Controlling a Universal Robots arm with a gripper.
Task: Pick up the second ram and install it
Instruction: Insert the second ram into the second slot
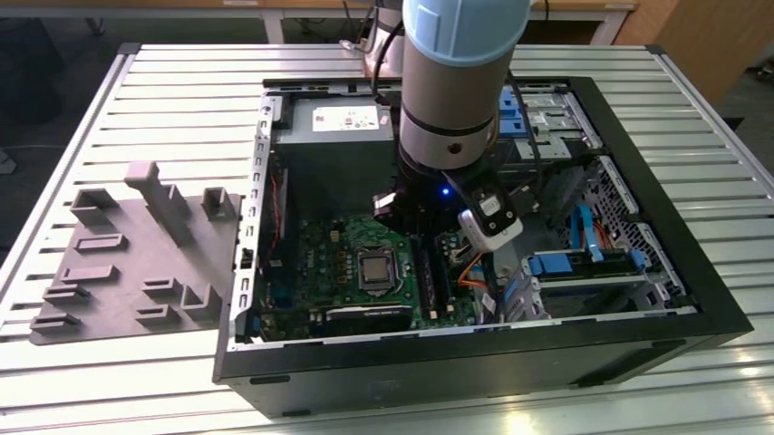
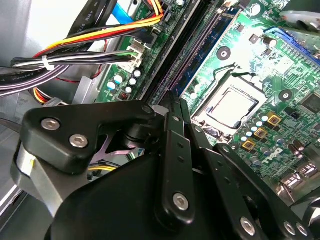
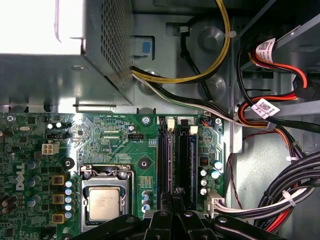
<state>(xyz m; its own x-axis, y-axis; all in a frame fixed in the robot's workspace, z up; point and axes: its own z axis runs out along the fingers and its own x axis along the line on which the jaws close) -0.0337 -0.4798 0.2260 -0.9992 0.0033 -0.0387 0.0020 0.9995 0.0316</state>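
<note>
Nearly done, you see: the ram (image 3: 169,155) stands on the board (image 3: 115,135) beside the other stick (image 3: 192,160), and your gripper (image 3: 172,197) jaws look pinched together on its end, maybe not pushed home yet.

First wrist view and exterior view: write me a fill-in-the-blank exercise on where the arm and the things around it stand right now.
1. The arm reaches down into the open computer ___.
2. The gray fixture lies on the slatted table, outside the computer, on the exterior view's ___.
3. In the first wrist view the gripper is nearest the long black memory ___, beside the processor socket.

Missing words: case; left; slots
</note>
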